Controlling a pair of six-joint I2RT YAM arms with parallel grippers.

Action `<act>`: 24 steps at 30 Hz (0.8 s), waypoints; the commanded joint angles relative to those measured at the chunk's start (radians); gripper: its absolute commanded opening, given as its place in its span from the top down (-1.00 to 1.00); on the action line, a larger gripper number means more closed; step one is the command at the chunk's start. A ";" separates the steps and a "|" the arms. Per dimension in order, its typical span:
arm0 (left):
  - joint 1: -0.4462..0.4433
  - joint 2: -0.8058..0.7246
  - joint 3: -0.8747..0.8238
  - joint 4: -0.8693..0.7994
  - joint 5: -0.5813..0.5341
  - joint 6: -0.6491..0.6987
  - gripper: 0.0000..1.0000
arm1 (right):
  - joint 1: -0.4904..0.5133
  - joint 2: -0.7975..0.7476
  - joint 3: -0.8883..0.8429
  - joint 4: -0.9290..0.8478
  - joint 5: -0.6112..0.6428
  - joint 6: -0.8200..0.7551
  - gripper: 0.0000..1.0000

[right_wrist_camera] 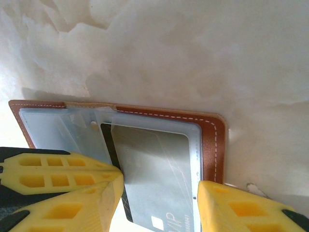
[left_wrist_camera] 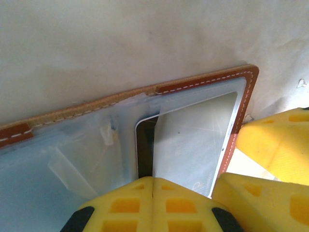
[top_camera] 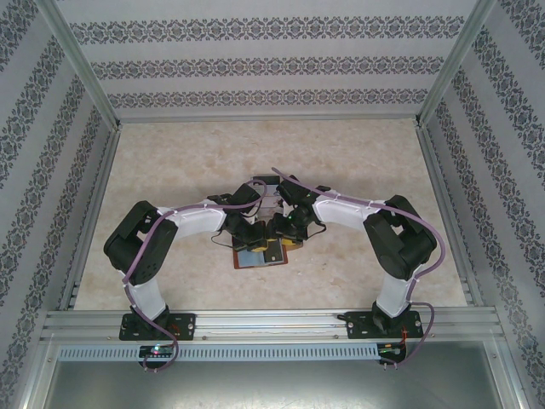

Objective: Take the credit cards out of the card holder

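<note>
Grey credit card (right_wrist_camera: 163, 212) is lying flat in the holder's clear pocket, right gripper's fingers flanking it, grip unclear; left gripper (left_wrist_camera: 152, 188) pressed together.

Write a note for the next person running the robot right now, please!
Left gripper: shut, tips on the open card holder on the table.
Right gripper: jaws either side of a grey card still in the holder; grip unclear.
Done: holder open.
To do: pull that card free.
</note>
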 commanded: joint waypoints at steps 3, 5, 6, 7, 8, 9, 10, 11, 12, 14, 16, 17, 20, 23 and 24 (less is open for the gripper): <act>0.002 0.023 0.001 -0.019 -0.014 0.011 0.95 | 0.017 0.021 0.016 0.009 -0.030 0.002 0.00; 0.002 0.023 0.000 -0.020 -0.014 0.013 0.94 | 0.017 0.027 0.014 0.005 -0.025 -0.001 0.00; 0.002 0.023 0.000 -0.020 -0.015 0.013 0.94 | 0.018 0.030 0.014 0.000 -0.020 -0.001 0.00; 0.002 0.024 0.000 -0.019 -0.015 0.013 0.94 | 0.017 0.030 0.014 -0.004 -0.016 -0.001 0.00; 0.002 0.025 0.000 -0.020 -0.015 0.012 0.94 | 0.016 0.029 0.012 -0.003 -0.012 -0.002 0.00; 0.002 0.026 0.000 -0.020 -0.013 0.013 0.94 | 0.016 0.026 0.012 -0.005 -0.008 -0.001 0.00; 0.002 0.026 0.000 -0.018 -0.013 0.013 0.94 | 0.017 0.025 0.013 -0.011 -0.003 -0.003 0.00; 0.002 0.026 -0.001 -0.018 -0.013 0.011 0.95 | 0.017 0.022 0.017 -0.021 0.006 -0.006 0.00; 0.002 0.026 -0.002 -0.018 -0.012 0.013 0.94 | 0.016 0.016 0.018 -0.027 0.014 -0.007 0.01; 0.002 0.024 0.001 -0.020 -0.013 0.013 0.94 | 0.016 -0.002 0.021 -0.035 0.031 -0.007 0.01; 0.002 0.023 0.001 -0.020 -0.014 0.013 0.95 | 0.013 -0.023 0.022 -0.037 0.035 -0.007 0.01; 0.002 0.022 0.000 -0.021 -0.014 0.012 0.94 | 0.012 -0.031 0.022 -0.037 0.032 -0.008 0.01; 0.002 0.025 0.001 -0.021 -0.014 0.013 0.95 | 0.010 -0.040 0.025 -0.029 0.015 -0.003 0.01; 0.002 0.025 0.003 -0.021 -0.013 0.014 0.95 | 0.011 -0.033 0.019 -0.015 -0.005 0.004 0.10; 0.002 0.026 0.004 -0.021 -0.013 0.014 0.95 | 0.011 -0.029 0.016 -0.011 -0.007 0.007 0.17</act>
